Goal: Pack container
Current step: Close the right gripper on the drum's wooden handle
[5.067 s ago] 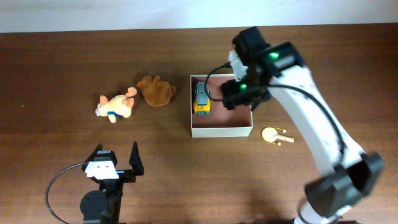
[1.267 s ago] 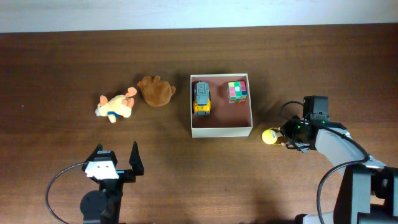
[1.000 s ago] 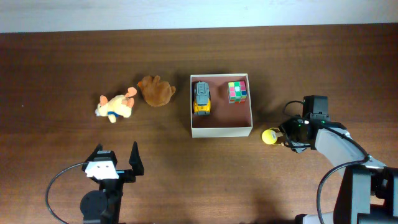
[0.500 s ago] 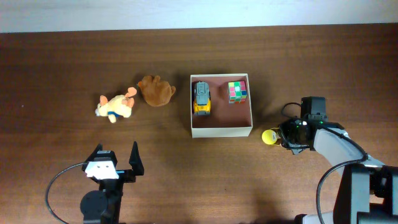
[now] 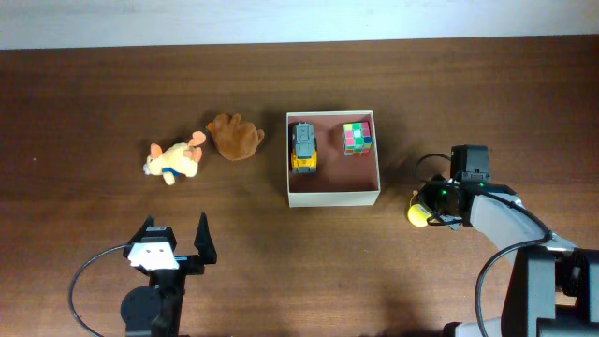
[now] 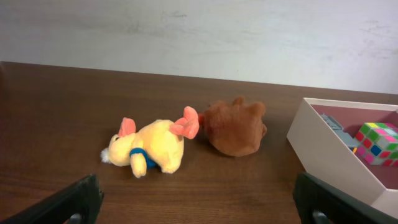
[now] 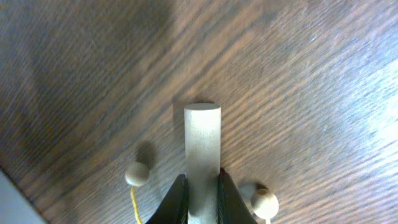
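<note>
The container point(image 5: 334, 198), a white-walled square box with a pinkish-brown inside, sits mid-table and holds a yellow toy truck point(image 5: 304, 147) and a colour cube point(image 5: 357, 138). Right of it, my right gripper point(image 5: 438, 204) is shut on the pale wooden handle point(image 7: 202, 149) of a small yellow drum toy point(image 5: 416, 214). Two wooden beads point(image 7: 137, 174) on yellow strings lie beside the handle. My left gripper point(image 5: 173, 245) stands open near the front left edge, its fingers point(image 6: 74, 199) wide apart with nothing between them.
A yellow plush animal point(image 5: 175, 160) and a brown plush point(image 5: 236, 138) lie left of the container. In the left wrist view both show, the yellow plush animal point(image 6: 152, 146) and the brown plush point(image 6: 235, 127), with the container's white wall point(image 6: 329, 155) at the right.
My right gripper has closed on the drum toy's handle, and the yellow drum has shifted slightly right and toward the front edge. The left arm has not moved.
</note>
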